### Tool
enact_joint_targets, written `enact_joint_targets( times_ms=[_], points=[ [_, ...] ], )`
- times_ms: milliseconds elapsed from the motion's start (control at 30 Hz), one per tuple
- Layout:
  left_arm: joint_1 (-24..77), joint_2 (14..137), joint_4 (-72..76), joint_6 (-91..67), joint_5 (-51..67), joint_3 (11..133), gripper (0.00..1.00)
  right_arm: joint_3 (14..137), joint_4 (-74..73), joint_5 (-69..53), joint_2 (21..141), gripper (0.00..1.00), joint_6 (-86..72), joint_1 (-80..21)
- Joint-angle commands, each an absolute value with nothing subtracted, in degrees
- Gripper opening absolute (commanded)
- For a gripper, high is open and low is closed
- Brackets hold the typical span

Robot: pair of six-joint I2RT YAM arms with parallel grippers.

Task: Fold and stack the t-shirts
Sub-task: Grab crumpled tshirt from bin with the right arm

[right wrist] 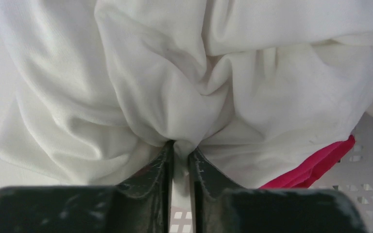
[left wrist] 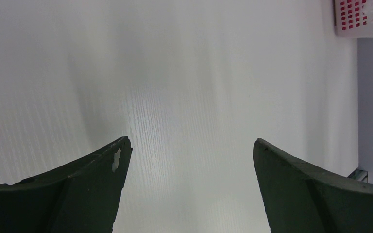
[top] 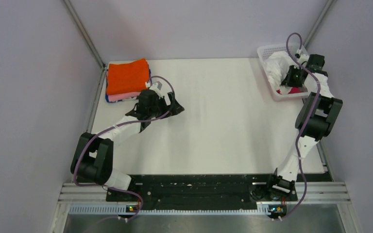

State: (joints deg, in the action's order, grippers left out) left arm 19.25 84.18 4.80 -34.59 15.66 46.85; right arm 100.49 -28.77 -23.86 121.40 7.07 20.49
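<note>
R gripper [right wrist: 180,147]: I see it clamped on a fold of the white t-shirt [right wrist: 165,82], in the basket [top: 266,50] at far-right corner.
Magenta t-shirt [right wrist: 315,167]: under the white one, same basket.
L gripper [left wrist: 190,141]: spread wide, nothing in it, over bare surface [left wrist: 175,73].
Folded stack [top: 127,76]: orange on top, far-left corner of surface, near L gripper.

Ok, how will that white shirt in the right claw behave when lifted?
Probably floppy: the white shirt bunches into deep folds at the right claw, so it should hang and drape. It may drag the magenta shirt beneath it along.
</note>
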Motion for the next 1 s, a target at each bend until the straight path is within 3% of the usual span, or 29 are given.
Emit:
enact_joint_targets(
  times_ms=[0, 500, 767, 967],
  points=[
    [19.2, 83.8, 7.8, -34.9, 16.6, 48.9, 0.99, 100.0, -22.0, -22.9, 117.7, 0.03, 4.8, 19.8],
    [19.2, 81.7, 8.0, -34.9, 16.6, 47.9, 0.99, 101.4, -14.3, -3.3, 98.5, 0.00, -1.4, 19.8],
    [19.2, 78.4, 7.5, -34.5, 15.6, 47.0, 0.99, 110.8, -4.7, -9.4, 93.5, 0.00, -9.2, 19.7],
    [19.2, 74.2, 5.3, -33.4, 12.2, 46.7, 0.99, 130.5, -4.4, -17.4, 97.2, 0.00, -18.1, 17.4]
  ],
)
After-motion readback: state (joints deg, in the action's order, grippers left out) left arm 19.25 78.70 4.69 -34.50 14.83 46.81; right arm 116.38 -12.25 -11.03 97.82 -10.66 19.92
